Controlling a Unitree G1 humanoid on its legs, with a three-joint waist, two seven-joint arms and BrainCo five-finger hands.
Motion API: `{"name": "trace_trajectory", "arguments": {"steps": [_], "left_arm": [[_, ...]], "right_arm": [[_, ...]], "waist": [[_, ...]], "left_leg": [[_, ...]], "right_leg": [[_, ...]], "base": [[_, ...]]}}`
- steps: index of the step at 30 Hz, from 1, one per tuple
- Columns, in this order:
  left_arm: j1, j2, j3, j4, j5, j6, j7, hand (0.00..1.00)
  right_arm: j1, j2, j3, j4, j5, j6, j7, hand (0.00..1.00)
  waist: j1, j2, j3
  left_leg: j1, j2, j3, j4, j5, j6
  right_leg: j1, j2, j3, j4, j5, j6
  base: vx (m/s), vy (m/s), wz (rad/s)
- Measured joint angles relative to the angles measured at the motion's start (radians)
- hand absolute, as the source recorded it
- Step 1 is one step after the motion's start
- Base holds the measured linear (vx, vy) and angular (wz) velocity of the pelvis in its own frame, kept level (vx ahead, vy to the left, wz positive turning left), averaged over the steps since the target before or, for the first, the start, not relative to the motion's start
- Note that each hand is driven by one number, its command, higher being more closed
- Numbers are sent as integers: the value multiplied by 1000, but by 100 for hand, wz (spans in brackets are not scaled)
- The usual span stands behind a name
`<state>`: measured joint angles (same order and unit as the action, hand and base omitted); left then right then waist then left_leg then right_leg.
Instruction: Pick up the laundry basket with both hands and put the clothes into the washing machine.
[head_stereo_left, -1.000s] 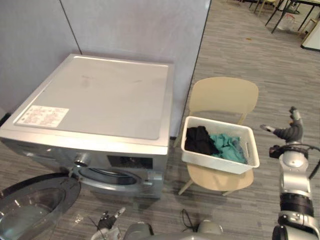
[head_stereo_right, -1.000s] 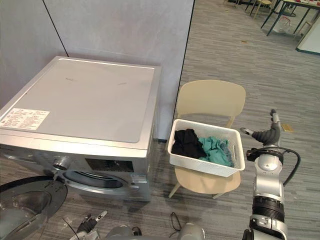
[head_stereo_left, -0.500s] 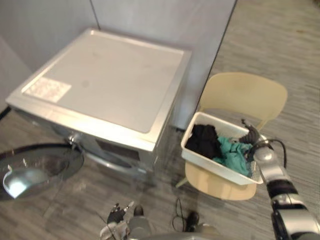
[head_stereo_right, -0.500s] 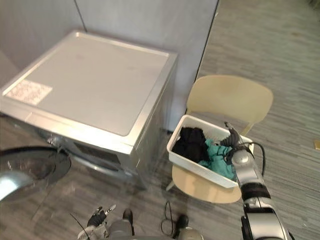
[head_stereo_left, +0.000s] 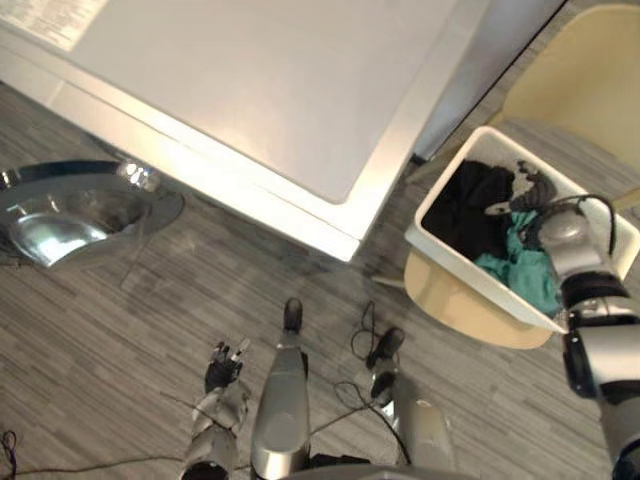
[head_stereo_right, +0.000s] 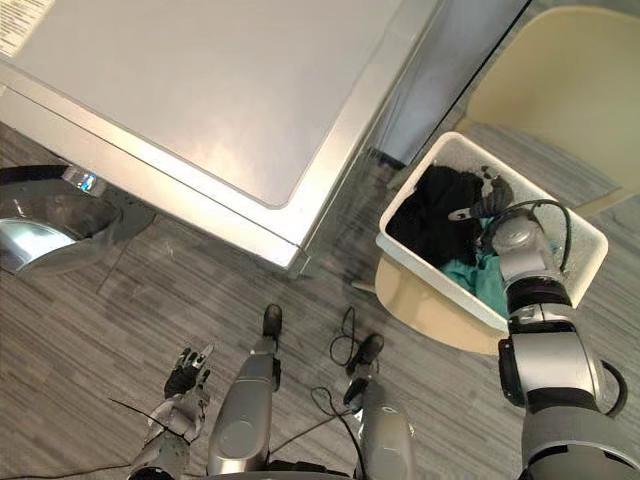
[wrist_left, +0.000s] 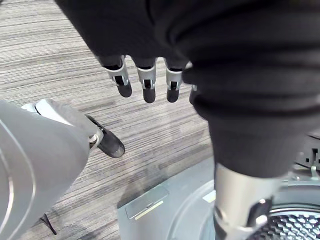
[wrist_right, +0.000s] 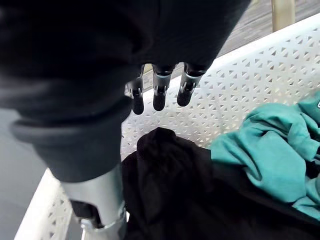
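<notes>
While the white perforated laundry basket (head_stereo_left: 470, 272) rests on the seat of a beige chair (head_stereo_left: 580, 90), the right hand (head_stereo_left: 528, 195) hangs over its open interior. Its fingers (wrist_right: 160, 95) are straight and slightly spread, released and grasping nothing. Seen from the right wrist, the fingertips point toward the basket's inner wall, with the thumb set apart from them. Directly beneath the palm lies a crumpled black garment (wrist_right: 170, 180), which fills the half of the basket nearer the washing machine. Beside it, on the wrist side of the hand, a teal garment (wrist_right: 265, 150) is bunched against the opposite wall, touching the black one. Whether the fingertips touch the cloth or the wall cannot be told. The basket's rim stands free of both hands.

The silver washing machine (head_stereo_left: 270, 80) stands just beside the chair, on the thumb side of the right hand, its flat top bare except for a label at one corner. Its round glass door (head_stereo_left: 70, 215) is swung open, low over the grey plank floor (head_stereo_left: 150, 330).

The left hand (head_stereo_left: 222, 368) hangs low above that floor, well apart from the basket and in front of the machine. Its fingers (wrist_left: 145, 85) are relaxed and nearly straight, likewise released and carrying nothing.
</notes>
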<state>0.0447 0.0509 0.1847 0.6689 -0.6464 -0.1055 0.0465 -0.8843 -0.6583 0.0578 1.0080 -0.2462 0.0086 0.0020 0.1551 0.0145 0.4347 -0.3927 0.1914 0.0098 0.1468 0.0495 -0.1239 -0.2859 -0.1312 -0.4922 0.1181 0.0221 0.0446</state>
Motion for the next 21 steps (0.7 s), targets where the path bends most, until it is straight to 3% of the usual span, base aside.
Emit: {"name": "trace_trajectory", "arguments": {"steps": [9,12,21], "left_arm": [[-6,-18,-48,-74,-69,-2,-2,0],[-27,-18,-52,-87,-89,-10,0,0],[-60,-22,-57,-177,-159,-33,2,0]], "right_arm": [[-5,-20,38,-1,1,15,-2,0],[-4,-19,39,0,10,19,-5,0],[-64,-18,79,-4,50,20,-22,0]], "waist": [[1,0,23],[18,0,24],[30,-5,43]], "left_leg": [[-29,4,21,-24,7,-1],[-52,10,22,-30,14,-4],[-134,31,17,-68,61,-17]], "right_leg": [[-60,-14,-1,30,0,0],[-97,-15,-1,56,1,-1],[-200,-9,-35,93,20,-27]], "base": [[19,5,-4],[10,-7,-3],[4,-23,1]]}}
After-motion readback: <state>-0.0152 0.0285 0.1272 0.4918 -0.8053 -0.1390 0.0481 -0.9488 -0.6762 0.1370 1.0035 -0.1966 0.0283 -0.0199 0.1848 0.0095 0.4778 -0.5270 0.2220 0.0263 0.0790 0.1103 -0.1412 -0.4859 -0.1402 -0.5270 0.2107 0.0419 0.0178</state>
